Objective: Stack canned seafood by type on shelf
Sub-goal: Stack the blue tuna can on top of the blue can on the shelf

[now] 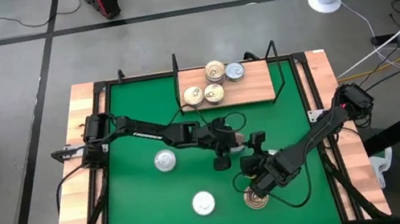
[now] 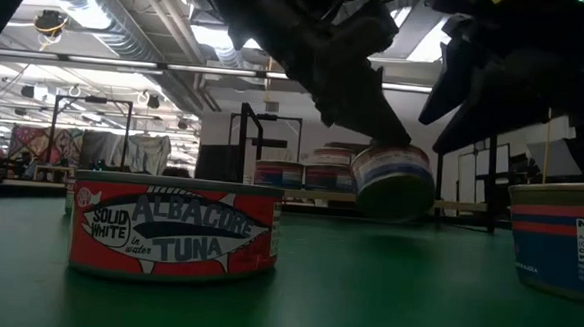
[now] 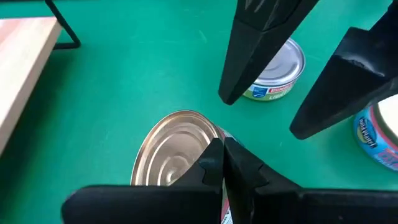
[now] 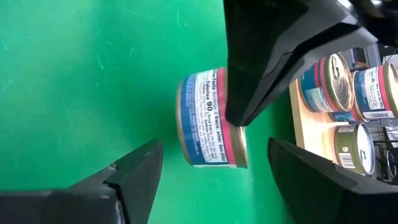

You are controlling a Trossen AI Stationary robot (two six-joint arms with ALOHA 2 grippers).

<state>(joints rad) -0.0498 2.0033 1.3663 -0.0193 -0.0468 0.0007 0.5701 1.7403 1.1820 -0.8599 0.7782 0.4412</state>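
Note:
The shelf (image 1: 253,87), a light wooden board with black wire posts, stands at the table's far side and carries three gold-topped tins (image 1: 214,92) and one silver-topped tin (image 1: 235,71). My left gripper (image 1: 226,147) is at mid-table, shut on a gold-topped tin (image 4: 208,118) with a blue, white and red label. My right gripper (image 4: 214,180) hovers open just near of it; its fingers point at the tin without touching. Three silver-topped tins (image 1: 164,161) (image 1: 203,203) and one gold-topped tin (image 1: 259,199) rest flat on the green table. My left gripper pinches the tin at the rim of its gold top (image 3: 208,134) between its two shut fingers (image 3: 239,165). The fingers slant down from the table's left. The tin (image 2: 393,181) hangs tilted below them, top face turned sideways, clear of the table.
A red Albacore tuna tin (image 2: 173,227) and another tin (image 2: 563,238) stand close to the table's near edge. Wooden planks (image 1: 73,182) edge the green mat. The shelf's right end (image 1: 259,77) is bare board. Cables lie along the right edge.

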